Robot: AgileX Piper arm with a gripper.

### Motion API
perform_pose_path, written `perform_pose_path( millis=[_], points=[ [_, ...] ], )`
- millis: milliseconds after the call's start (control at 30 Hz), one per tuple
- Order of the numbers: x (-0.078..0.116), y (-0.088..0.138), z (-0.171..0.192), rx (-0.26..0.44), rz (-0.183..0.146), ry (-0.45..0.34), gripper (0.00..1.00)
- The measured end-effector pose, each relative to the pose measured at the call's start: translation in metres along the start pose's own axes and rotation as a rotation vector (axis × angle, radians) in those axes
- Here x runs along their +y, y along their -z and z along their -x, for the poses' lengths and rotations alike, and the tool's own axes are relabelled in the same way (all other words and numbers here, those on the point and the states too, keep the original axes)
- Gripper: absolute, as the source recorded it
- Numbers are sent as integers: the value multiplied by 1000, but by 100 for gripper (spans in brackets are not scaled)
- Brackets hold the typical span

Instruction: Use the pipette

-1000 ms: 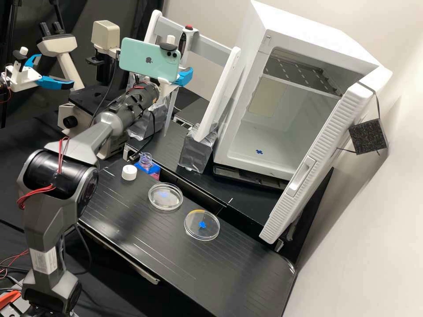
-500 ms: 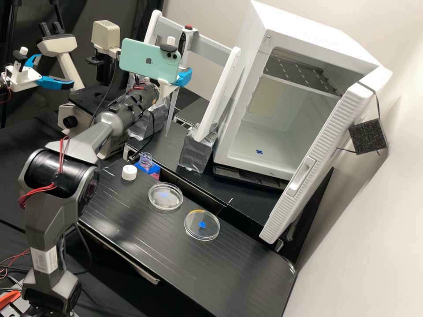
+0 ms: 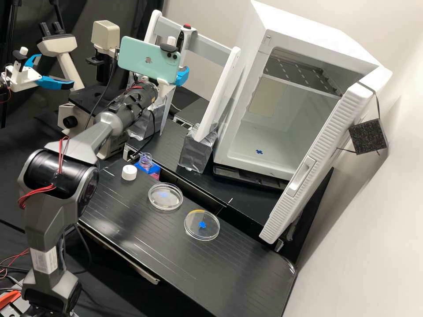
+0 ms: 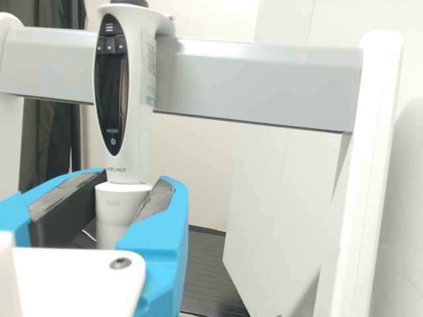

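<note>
So I'm counting one pipette (image 4: 137, 99), one rack (image 3: 213, 103), two dishes (image 3: 165, 197) (image 3: 202, 225), one bottle (image 3: 146, 159) and one white cap (image 3: 129, 173). The gripper (image 3: 183, 76) is gripping the pipette pretty snugly, its two blue fingers (image 4: 158, 228) narrowing around the pale lower body, and the pipette is standing roughly upright in front of the rack's grey rail; can't tell if it's touching that. Wrist view is giving me the pipette's dark screen (image 4: 114, 99), while the high view is showing both dishes lying on the bench (image 3: 145, 237), with the cap sitting near the bottle.
</note>
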State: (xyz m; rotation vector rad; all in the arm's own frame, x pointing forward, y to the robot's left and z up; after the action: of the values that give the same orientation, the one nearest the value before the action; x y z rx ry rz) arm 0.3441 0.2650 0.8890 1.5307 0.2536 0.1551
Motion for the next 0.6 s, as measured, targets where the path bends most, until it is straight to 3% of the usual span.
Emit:
perform_pose_path(
  millis=[367,600],
  points=[
    [1,1,1,4,-32,1,0],
    [16,4,0,15,-37,-55,0]
  ],
)
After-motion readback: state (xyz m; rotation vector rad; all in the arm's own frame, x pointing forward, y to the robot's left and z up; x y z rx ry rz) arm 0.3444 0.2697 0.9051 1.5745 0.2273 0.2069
